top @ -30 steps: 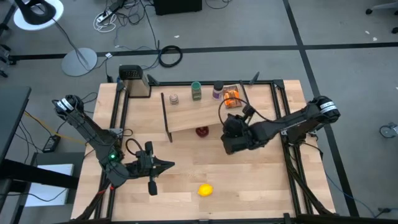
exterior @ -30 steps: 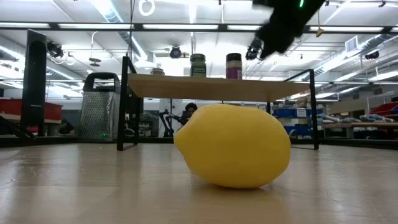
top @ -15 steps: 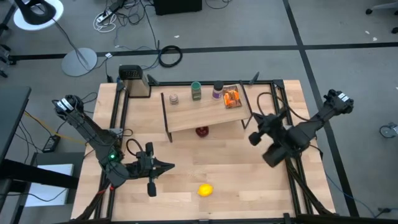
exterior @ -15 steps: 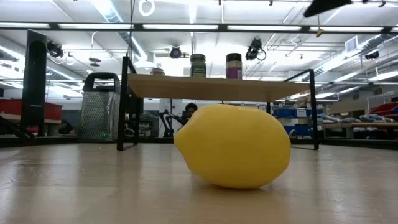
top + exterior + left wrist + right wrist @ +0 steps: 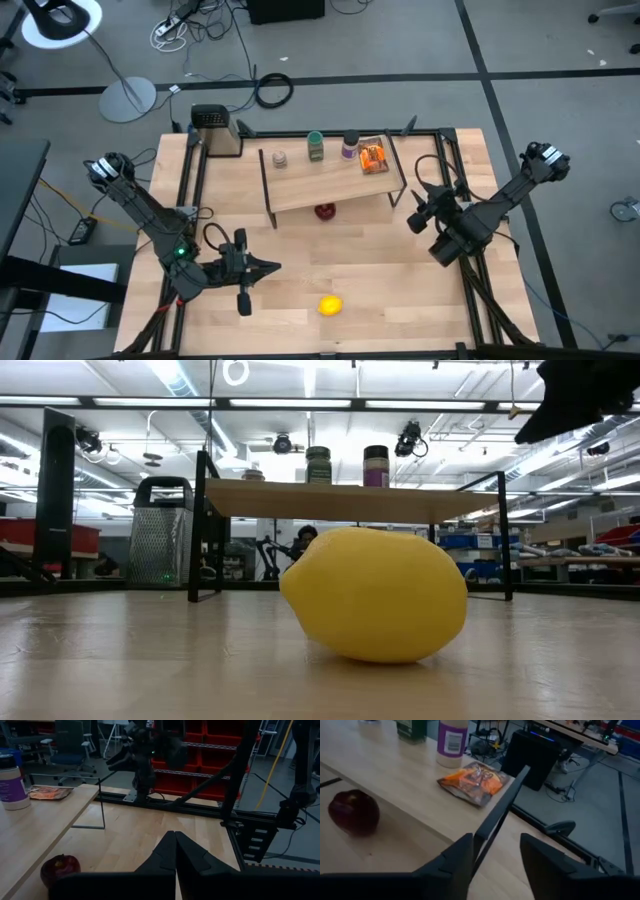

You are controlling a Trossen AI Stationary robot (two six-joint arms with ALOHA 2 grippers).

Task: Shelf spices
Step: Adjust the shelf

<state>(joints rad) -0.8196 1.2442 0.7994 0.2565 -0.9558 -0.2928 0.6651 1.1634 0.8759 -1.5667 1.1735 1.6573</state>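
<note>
The shelf (image 5: 320, 188) stands at the table's far middle, a light board on thin black legs. On its top stand a pale beige jar (image 5: 279, 158), a green jar (image 5: 316, 146) and a purple jar (image 5: 350, 146). The flat orange packet (image 5: 373, 158) lies at the shelf's right end. From the right wrist I see the packet (image 5: 475, 777) and purple jar (image 5: 452, 740) on the board. My right gripper (image 5: 414, 218) is open and hovers right of the shelf, touching nothing. My left gripper (image 5: 272, 265) is shut and waits at the near left.
A dark red round object (image 5: 325, 211) sits on the table under the shelf's front edge. A yellow lemon (image 5: 330, 305) lies near the table's near edge and fills the low view (image 5: 375, 592). A metal grater (image 5: 215, 130) stands at the far left corner.
My right arm has drawn back from the shelf's right end, near the orange packet, toward the table's right edge, rising out of the low view's middle. The packet and jars have stayed on the shelf.
</note>
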